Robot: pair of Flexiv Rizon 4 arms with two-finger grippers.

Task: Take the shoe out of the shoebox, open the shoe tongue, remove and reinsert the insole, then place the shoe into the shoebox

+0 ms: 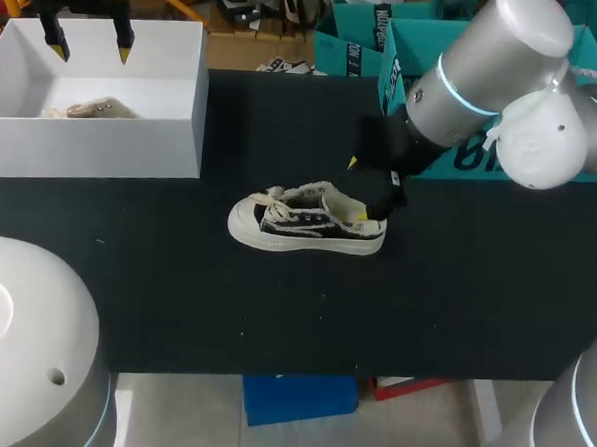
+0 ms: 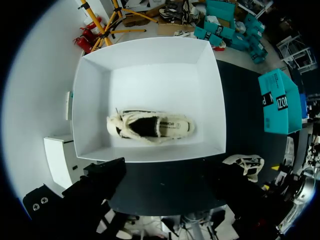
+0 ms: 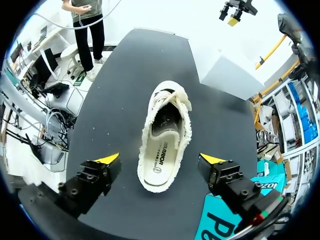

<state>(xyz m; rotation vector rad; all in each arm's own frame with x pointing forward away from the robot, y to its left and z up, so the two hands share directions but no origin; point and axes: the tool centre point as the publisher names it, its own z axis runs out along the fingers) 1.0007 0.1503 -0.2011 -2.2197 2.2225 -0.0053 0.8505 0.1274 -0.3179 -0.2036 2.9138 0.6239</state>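
With right gripper [image 3: 160, 158] spread open just above shoe [image 3: 165, 135] lying on table [image 3: 115, 100], lower at heel, pinch only insole [image 3: 161, 152] edge, peel up slowly. Leave left gripper [image 1: 90, 50], likewise open, over shoebox [image 1: 92, 148].

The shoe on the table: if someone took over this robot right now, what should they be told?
Right end effector: open, over the heel end of the shoe, one finger on each side, gripping nothing.
Left end effector: open, above the white shoebox, holding nothing.
The shoe stands upright on the black table. A second shoe lies in the shoebox.
Done: shoe taken out. An insole is inside; whether it has been removed and reinserted cannot be told.
Left: at least boxing the shoe.
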